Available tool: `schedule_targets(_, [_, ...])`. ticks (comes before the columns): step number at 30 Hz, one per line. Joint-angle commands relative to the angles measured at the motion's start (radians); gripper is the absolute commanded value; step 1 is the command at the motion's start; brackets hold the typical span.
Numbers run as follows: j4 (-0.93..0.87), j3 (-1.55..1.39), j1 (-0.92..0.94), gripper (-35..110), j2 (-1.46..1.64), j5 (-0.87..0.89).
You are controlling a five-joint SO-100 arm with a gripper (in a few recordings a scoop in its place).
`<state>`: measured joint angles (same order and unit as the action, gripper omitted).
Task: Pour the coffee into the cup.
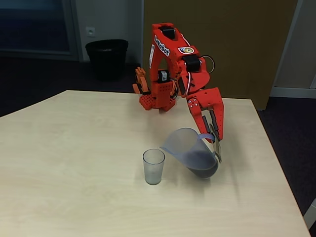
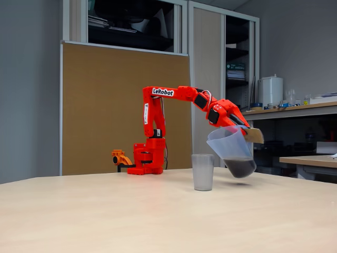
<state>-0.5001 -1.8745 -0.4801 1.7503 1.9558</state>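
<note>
On the pale wooden table (image 1: 74, 163), nearest: cup (image 1: 153, 166), upright, contents indiscernible. At its 3 o'clock in both fixed views: translucent jug (image 1: 193, 154), lifted, tilted cupward, coffee (image 1: 202, 171) pooled at bottom. Behind: red gripper (image 1: 216, 140), fingers clamping jug's handle.

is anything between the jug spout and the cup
Nothing visible. The gripper holds the jug by its handle, lifted and tilted toward the cup. In both fixed views only bare table lies between spout and cup. The coffee sits low in the jug.
</note>
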Motion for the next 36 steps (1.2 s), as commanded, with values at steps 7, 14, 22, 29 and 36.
schedule_targets(7, [0.071,0.021,-0.005,0,0.032,0.123])
schedule_targets(14, [0.109,0.011,0.014,0,0.046,0.173])
schedule_targets(22, [0.141,-0.017,0.046,0,0.071,0.202])
schedule_targets(29, [0.187,-0.041,0.055,0,0.087,0.278])
schedule_targets(36, [0.225,-0.058,0.061,0,0.106,0.353])
